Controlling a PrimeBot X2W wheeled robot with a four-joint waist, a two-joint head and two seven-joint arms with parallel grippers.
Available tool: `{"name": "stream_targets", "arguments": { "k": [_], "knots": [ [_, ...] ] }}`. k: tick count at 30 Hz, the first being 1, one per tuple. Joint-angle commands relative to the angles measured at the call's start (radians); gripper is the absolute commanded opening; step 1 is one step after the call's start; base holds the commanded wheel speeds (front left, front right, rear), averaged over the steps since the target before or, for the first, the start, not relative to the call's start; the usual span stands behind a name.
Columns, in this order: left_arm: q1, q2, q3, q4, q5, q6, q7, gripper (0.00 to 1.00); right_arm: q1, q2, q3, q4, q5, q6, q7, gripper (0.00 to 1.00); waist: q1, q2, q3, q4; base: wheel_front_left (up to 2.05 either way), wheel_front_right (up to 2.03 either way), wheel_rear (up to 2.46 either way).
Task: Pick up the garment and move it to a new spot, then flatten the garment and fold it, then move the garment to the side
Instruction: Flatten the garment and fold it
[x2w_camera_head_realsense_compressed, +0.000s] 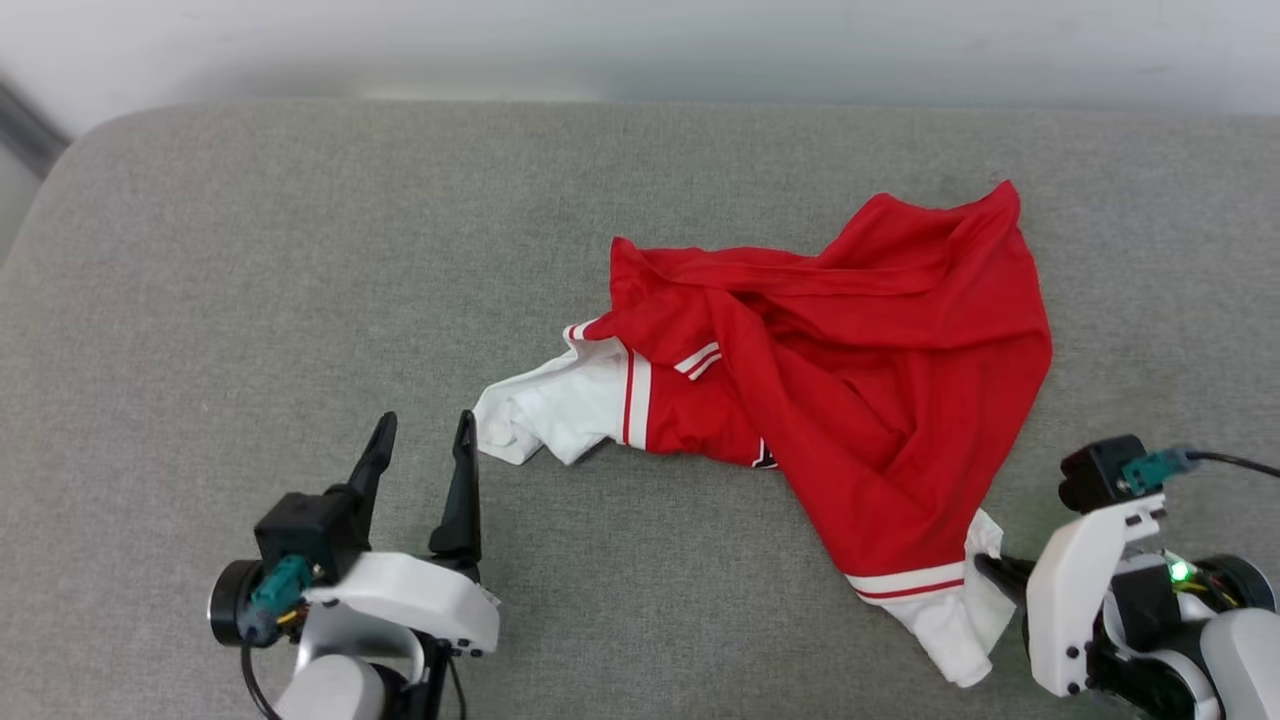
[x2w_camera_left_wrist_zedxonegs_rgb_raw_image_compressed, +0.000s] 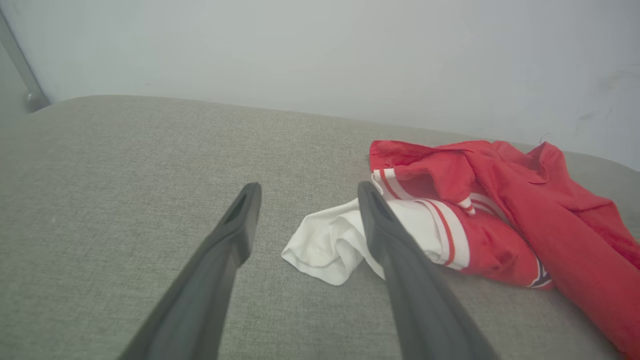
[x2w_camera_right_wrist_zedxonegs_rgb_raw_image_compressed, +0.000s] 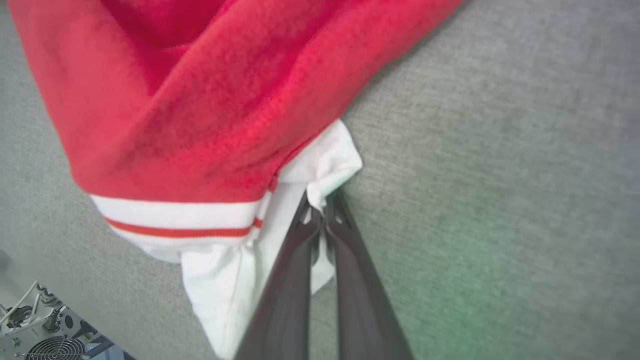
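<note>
The garment (x2w_camera_head_realsense_compressed: 860, 380), a red jersey T-shirt with white sleeves and red-white stripe trim, lies crumpled on the grey cushion, right of centre. My right gripper (x2w_camera_head_realsense_compressed: 985, 568) is shut on the white sleeve at the garment's near right corner; in the right wrist view the gripper (x2w_camera_right_wrist_zedxonegs_rgb_raw_image_compressed: 320, 210) pinches a fold of white cloth of the garment (x2w_camera_right_wrist_zedxonegs_rgb_raw_image_compressed: 210, 100). My left gripper (x2w_camera_head_realsense_compressed: 420, 430) stands open just left of the other white sleeve, with nothing between its fingers. In the left wrist view that gripper (x2w_camera_left_wrist_zedxonegs_rgb_raw_image_compressed: 305, 192) frames the garment's (x2w_camera_left_wrist_zedxonegs_rgb_raw_image_compressed: 500, 200) white sleeve.
The grey cushion (x2w_camera_head_realsense_compressed: 250, 300) stretches wide to the left and behind the garment. A pale wall (x2w_camera_head_realsense_compressed: 640, 40) runs along its far edge. Equipment with a fan (x2w_camera_right_wrist_zedxonegs_rgb_raw_image_compressed: 45, 340) shows below the cushion's near edge in the right wrist view.
</note>
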Motion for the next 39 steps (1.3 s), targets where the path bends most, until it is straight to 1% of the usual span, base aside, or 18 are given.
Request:
{"name": "stream_targets", "arguments": {
  "k": [1, 5, 9, 12, 17, 20, 23, 26, 30, 33, 34, 35, 36, 37, 38, 39],
  "knots": [
    [-0.02, 0.012, 0.0, 0.001, -0.01, -0.011, 0.015, 1.0, 0.039, -0.001, -0.012, 0.017, -0.008, -0.002, 0.005, 0.0, 0.0, 0.0, -0.016, -0.01, 0.0, 0.0, 0.0],
    [-0.068, 0.069, -0.007, 0.005, -0.042, -0.063, 0.136, 1.0, 0.066, 0.022, -0.089, -0.031, -0.024, -0.002, -0.011, 0.0, 0.0, 0.0, -0.036, -0.025, 0.0, 0.0, 0.0],
    [-0.133, 0.137, -0.016, 0.021, -0.084, -0.114, 0.312, 1.0, 0.092, 0.051, -0.147, -0.093, -0.041, -0.001, -0.007, 0.0, 0.0, 0.0, -0.036, -0.05, 0.0, 0.0, 0.0],
    [-0.175, 0.184, -0.015, 0.049, -0.124, -0.143, 0.444, 1.0, 0.11, 0.073, -0.172, -0.134, -0.055, -0.001, -0.001, 0.0, 0.0, 0.0, -0.03, -0.074, 0.0, 0.0, 0.0],
    [-0.216, 0.236, -0.024, 0.106, -0.196, -0.183, 0.636, 1.0, 0.124, 0.105, -0.187, -0.18, -0.073, -0.001, 0.0, 0.0, 0.0, 0.0, -0.016, -0.114, 0.0, 0.0, 0.0],
    [-0.236, 0.25, -0.031, 0.142, -0.218, -0.195, 0.698, 1.0, 0.128, 0.119, -0.19, -0.193, -0.075, -0.001, -0.002, 0.0, 0.0, 0.0, -0.004, -0.131, 0.0, 0.0, 0.0],
    [-0.261, 0.258, -0.034, 0.182, -0.224, -0.194, 0.735, 1.0, 0.129, 0.13, -0.191, -0.201, -0.076, -0.001, -0.007, 0.0, 0.0, 0.0, 0.014, -0.144, 0.0, 0.0, 0.0],
    [-0.288, 0.263, -0.043, 0.232, -0.232, -0.204, 0.773, 1.0, 0.126, 0.138, -0.189, -0.204, -0.074, -0.001, -0.013, 0.0, 0.0, 0.0, 0.031, -0.154, 0.0, 0.0, 0.0],
    [-0.315, 0.269, -0.085, 0.305, -0.226, -0.23, 0.849, 1.0, 0.122, 0.146, -0.192, -0.2, -0.071, -0.001, -0.019, 0.0, 0.0, 0.0, 0.048, -0.166, 0.0, 0.0, 0.0],
    [-0.311, 0.254, -0.127, 0.356, -0.236, -0.25, 0.919, 1.0, 0.12, 0.148, -0.197, -0.196, -0.068, -0.001, -0.024, 0.0, 0.0, 0.0, 0.054, -0.172, 0.0, 0.0, 0.0],
    [-0.308, 0.243, -0.14, 0.372, -0.243, -0.256, 0.939, 0.64, 0.121, 0.148, -0.2, -0.196, -0.069, -0.001, -0.026, 0.0, 0.0, 0.0, 0.054, -0.172, 0.0, 0.0, 0.0],
    [-0.303, 0.23, -0.15, 0.388, -0.255, -0.263, 0.96, 0.44, 0.122, 0.148, -0.203, -0.196, -0.069, -0.001, -0.029, 0.0, 0.0, 0.0, 0.055, -0.172, 0.0, 0.0, 0.0],
    [-0.302, 0.22, -0.162, 0.399, -0.259, -0.271, 0.97, 0.12, 0.122, 0.149, -0.205, -0.195, -0.068, -0.001, -0.031, 0.0, 0.0, 0.0, 0.055, -0.172, 0.0, 0.0, 0.0],
    [-0.302, 0.22, -0.162, 0.399, -0.259, -0.271, 0.97, 0.12, 0.122, 0.149, -0.205, -0.195, -0.068, -0.001, -0.031, 0.0, 0.0, 0.0, 0.055, -0.172, 0.0, 0.0, 0.0],
    [-0.302, 0.198, -0.175, 0.414, -0.269, -0.28, 0.973, 0.0, 0.119, 0.151, -0.21, -0.195, -0.066, -0.001, -0.034, 0.0, 0.0, 0.0, 0.051, -0.172, 0.0, 0.0, 0.0],
    [-0.306, 0.194, -0.177, 0.416, -0.265, -0.281, 0.956, 0.0, 0.117, 0.151, -0.212, -0.197, -0.066, -0.001, -0.036, 0.0, 0.0, 0.0, 0.048, -0.172, 0.0, 0.0, 0.0]
  ]
}}
